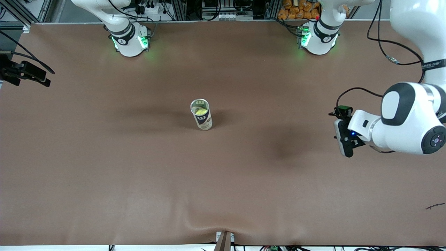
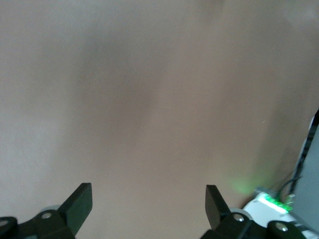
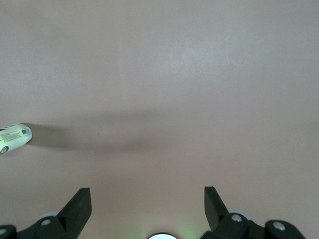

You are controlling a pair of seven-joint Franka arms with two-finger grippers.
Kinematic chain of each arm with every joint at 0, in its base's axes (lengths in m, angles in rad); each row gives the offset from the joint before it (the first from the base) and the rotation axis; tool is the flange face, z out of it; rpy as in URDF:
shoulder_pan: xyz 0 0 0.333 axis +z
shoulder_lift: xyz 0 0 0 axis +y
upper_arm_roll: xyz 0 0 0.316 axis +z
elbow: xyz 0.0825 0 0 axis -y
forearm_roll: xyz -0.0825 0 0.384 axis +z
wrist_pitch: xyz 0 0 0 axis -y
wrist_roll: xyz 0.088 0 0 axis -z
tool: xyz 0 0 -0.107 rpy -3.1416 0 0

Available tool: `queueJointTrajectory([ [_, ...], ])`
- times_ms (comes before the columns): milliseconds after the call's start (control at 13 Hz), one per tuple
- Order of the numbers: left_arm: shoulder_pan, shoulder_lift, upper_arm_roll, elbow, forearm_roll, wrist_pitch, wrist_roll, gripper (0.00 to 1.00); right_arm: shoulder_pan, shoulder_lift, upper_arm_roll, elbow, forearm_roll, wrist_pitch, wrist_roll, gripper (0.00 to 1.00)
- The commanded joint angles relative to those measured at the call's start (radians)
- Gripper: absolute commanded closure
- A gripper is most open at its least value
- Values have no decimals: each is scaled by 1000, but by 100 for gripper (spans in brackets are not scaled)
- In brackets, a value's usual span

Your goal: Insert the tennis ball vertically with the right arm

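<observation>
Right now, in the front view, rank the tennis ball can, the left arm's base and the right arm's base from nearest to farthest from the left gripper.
From the open left gripper:
1. left arm's base, at the same end of the table.
2. tennis ball can, upright mid-table.
3. right arm's base, at the right arm's end.

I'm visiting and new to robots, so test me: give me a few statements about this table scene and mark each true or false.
1. The tube stands upright near the table's middle. True.
2. A tennis ball already sits inside the tube. True.
3. The right hand is gripping the ball. False: its fingers are open and empty, over bare table.
4. The left hand is open and holds nothing. True.
5. The tube lies on its side. False: it stands, open end up.
</observation>
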Motion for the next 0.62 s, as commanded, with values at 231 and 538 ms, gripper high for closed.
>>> queueJointTrajectory([
  [231,-22,-97,1,-7,63,-83,-415,0,12,-3,-5,7,-2,-15,18,0],
  [538,-24,-148,-11,-8,66,-136,-832,0,13,-3,-5,7,-2,-16,17,0],
])
